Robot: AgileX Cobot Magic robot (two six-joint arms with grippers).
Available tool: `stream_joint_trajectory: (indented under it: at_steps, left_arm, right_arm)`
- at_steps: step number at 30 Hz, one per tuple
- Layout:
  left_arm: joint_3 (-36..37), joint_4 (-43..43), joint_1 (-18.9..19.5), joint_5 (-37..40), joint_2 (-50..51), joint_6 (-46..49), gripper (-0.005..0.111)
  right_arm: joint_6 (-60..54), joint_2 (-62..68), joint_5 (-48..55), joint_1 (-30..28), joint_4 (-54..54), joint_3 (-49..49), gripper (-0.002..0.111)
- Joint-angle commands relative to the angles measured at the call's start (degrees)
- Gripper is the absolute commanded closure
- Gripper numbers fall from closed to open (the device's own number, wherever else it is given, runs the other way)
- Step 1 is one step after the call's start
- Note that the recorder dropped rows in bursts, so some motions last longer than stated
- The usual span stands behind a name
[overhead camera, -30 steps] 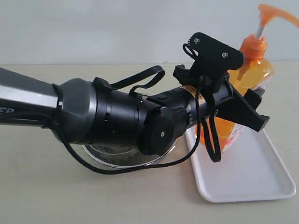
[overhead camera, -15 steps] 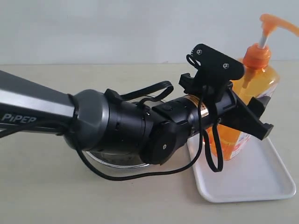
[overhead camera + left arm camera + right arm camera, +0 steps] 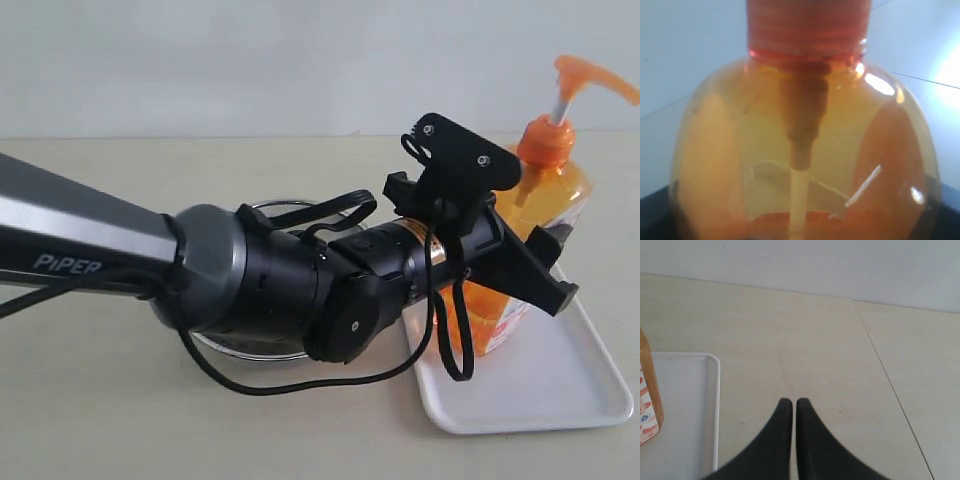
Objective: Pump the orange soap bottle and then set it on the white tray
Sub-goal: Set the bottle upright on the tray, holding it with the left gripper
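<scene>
The orange soap bottle (image 3: 548,196) stands slightly tilted over the left part of the white tray (image 3: 560,395); whether its base touches the tray I cannot tell. My left gripper (image 3: 553,262) is shut on the bottle's body, one black finger on each side. The pump head (image 3: 590,78) is up on its white stem. In the left wrist view the bottle (image 3: 805,150) fills the picture, and dark fingers (image 3: 652,212) show only at the corners. My right gripper (image 3: 794,403) is shut and holds nothing, just beside the tray (image 3: 690,390), with the bottle's label edge (image 3: 647,410) in sight.
A round steel bowl (image 3: 250,345) sits on the beige table behind my left arm, close to the tray's left rim. The left arm's loose black cables (image 3: 440,350) hang down over the tray's near-left corner. A seam (image 3: 885,375) runs across the table.
My left gripper has come down and a little to the right with the bottle, bringing its base lower over the tray. The arm has stretched further into view.
</scene>
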Motion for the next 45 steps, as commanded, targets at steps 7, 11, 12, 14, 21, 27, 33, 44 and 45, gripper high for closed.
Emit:
stream_joint_trajectory:
  at_steps: [7, 11, 12, 14, 21, 27, 33, 44, 45]
  left_arm:
    - [-1.0, 0.7, -0.2, -3.8, -1.1, -0.2, 0.102]
    - [-1.0, 0.3, -0.2, -1.3, -1.1, -0.2, 0.102]
    - [-1.0, 0.3, -0.2, -0.9, -1.1, -0.2, 0.102]
    - [-1.0, 0.3, -0.2, -0.7, -1.1, -0.2, 0.102]
    - [-1.0, 0.3, -0.2, -0.3, -1.1, -0.2, 0.102]
    - [-1.0, 0.3, -0.2, -0.3, -1.1, -0.2, 0.102]
    - [-1.0, 0.3, -0.2, 0.9, -1.1, -0.2, 0.102]
    - [-1.0, 0.3, -0.2, 1.0, -1.1, -0.4, 0.064]
    - [-1.0, 0.3, -0.2, 1.0, -1.1, -1.1, 0.056]
  right_arm:
    - [-0.3, -0.1, -0.3, 0.0, -0.1, 0.4, 0.109]
    - [-0.3, -0.1, -0.3, 0.0, 0.0, 0.4, 0.109]
    - [-0.3, -0.1, -0.3, 0.0, 0.0, 0.4, 0.109]
    - [-0.3, -0.1, -0.3, 0.0, 0.0, 0.4, 0.109]
    - [-0.3, -0.1, -0.5, 0.0, 0.3, 0.4, 0.109]
    - [-0.5, -0.1, -0.5, 0.0, 0.4, 0.4, 0.109]
    - [-0.6, -0.1, -0.5, 0.0, 0.4, 0.4, 0.109]
    - [-0.8, -0.1, -0.5, 0.0, 0.4, 0.4, 0.109]
    - [-0.8, -0.1, -0.5, 0.0, 0.4, 0.4, 0.109]
